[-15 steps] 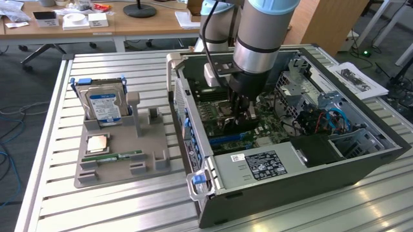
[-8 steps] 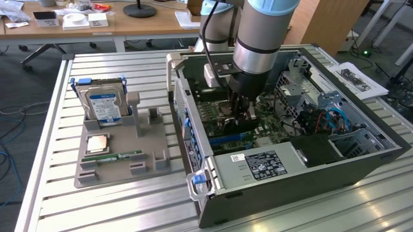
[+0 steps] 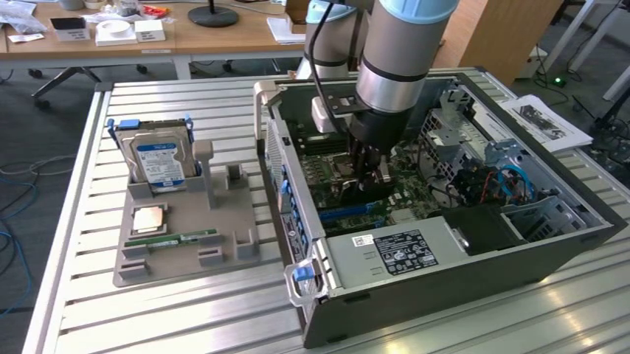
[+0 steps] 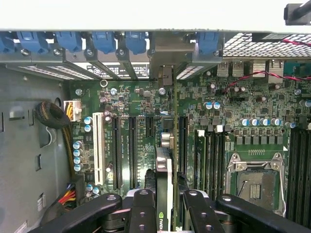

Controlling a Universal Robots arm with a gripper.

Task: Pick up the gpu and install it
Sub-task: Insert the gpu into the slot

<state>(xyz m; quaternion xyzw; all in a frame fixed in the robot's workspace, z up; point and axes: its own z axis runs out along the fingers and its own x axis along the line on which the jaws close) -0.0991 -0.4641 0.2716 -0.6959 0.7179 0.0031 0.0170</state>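
Claw: the claw (image 4: 170,209) is seen clamped on the graphics card (image 4: 164,170), pinched from both sides.
Card: held edge-on directly under the claw, inside the open computer case (image 3: 473,254), over the motherboard (image 4: 233,104).
Alignment: long axis laid parallel to the black slots (image 4: 132,150), far end toward the blue clips (image 4: 104,41).

Motherboard (image 4: 141,104) green; gpu (image 4: 164,165) dark, green logo; end effector (image 4: 168,196) black; hard drive (image 3: 158,164) silver, blue label.
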